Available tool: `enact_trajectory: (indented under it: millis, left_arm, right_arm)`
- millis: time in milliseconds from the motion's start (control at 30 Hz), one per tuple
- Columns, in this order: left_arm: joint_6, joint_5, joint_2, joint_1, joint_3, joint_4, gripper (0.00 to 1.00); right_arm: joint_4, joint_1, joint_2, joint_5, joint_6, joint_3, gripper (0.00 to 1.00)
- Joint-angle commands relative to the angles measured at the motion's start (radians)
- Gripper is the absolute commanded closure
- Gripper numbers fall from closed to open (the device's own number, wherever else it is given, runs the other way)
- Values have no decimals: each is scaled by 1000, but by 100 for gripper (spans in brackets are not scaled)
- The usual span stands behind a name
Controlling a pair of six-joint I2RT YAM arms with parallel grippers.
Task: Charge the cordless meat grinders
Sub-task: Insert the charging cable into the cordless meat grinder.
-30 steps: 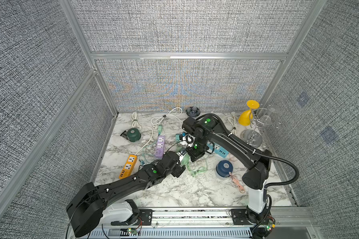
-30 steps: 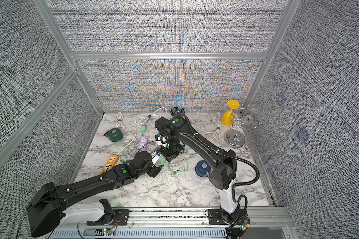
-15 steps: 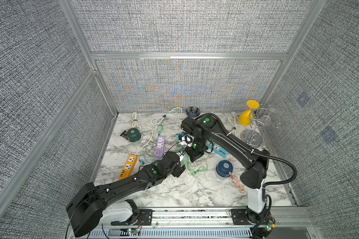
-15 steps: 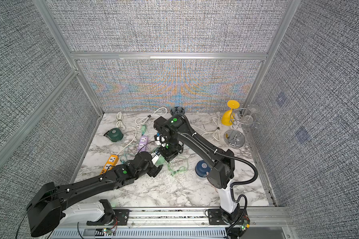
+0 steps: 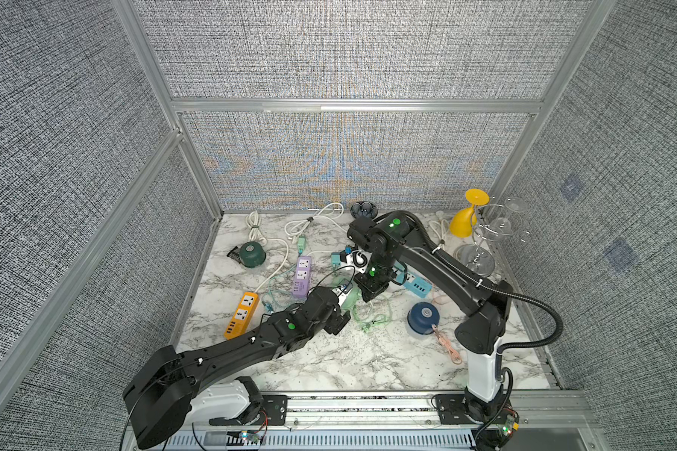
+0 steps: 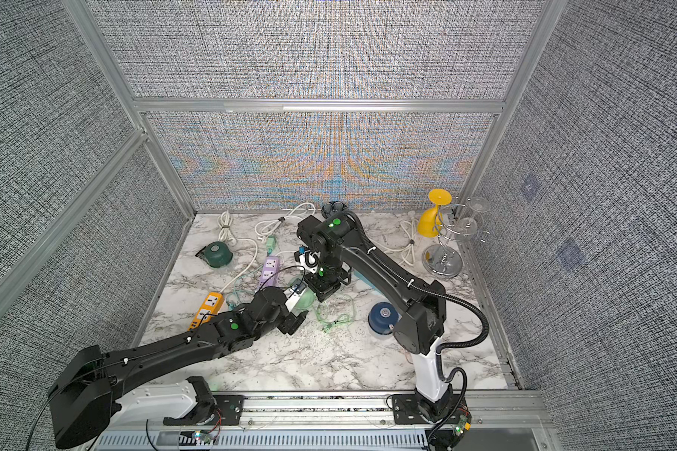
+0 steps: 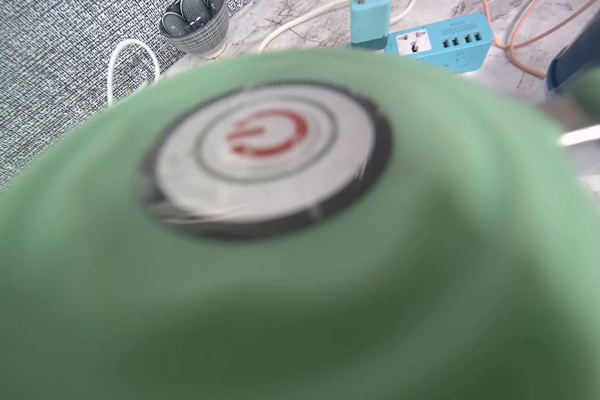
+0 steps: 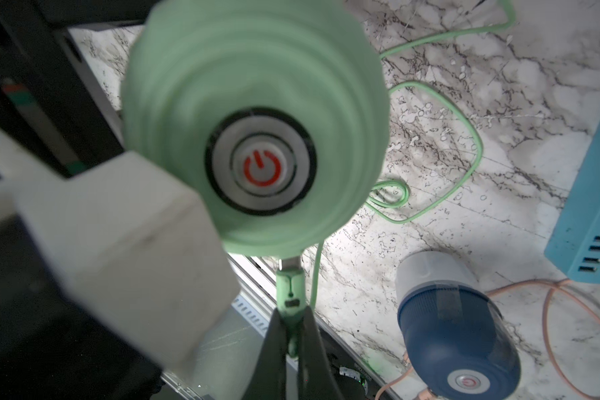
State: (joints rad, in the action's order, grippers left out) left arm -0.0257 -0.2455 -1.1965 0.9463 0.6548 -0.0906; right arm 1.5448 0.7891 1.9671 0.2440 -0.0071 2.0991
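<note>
the mint green grinder (image 8: 253,121) is clasped round its dome by the left gripper (image 5: 341,301), jaws set wide, while the mint green plug (image 8: 290,291) is pinched in the closed right gripper (image 8: 291,334), its metal tip at the grinder's edge. the grinder should be held steady and the plug lined up square with the port, which is hidden, then pressed straight in without a twist. the navy grinder (image 5: 423,318) is seen just beside, the dark green grinder (image 5: 253,254) far back near the left wall.
</note>
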Motion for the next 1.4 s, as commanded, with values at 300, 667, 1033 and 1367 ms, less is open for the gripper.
enact_trajectory:
  millis: [300, 667, 1033, 1367]
  left_arm:
    - [-142, 78, 22, 51, -24, 91, 42]
    - [-196, -23, 110, 96, -53, 148, 42]
    - [-204, -14, 146, 123, -50, 116, 44]
    - [-157, -12, 115, 123, -93, 173, 44]
  right_arm:
    - [-426, 39, -87, -1, -148, -156, 100]
    - [-524, 61, -196, -74, -87, -245, 100]
    - [-571, 61, -242, -71, -121, -301, 100]
    - [-497, 61, -272, -2, -174, -280, 100]
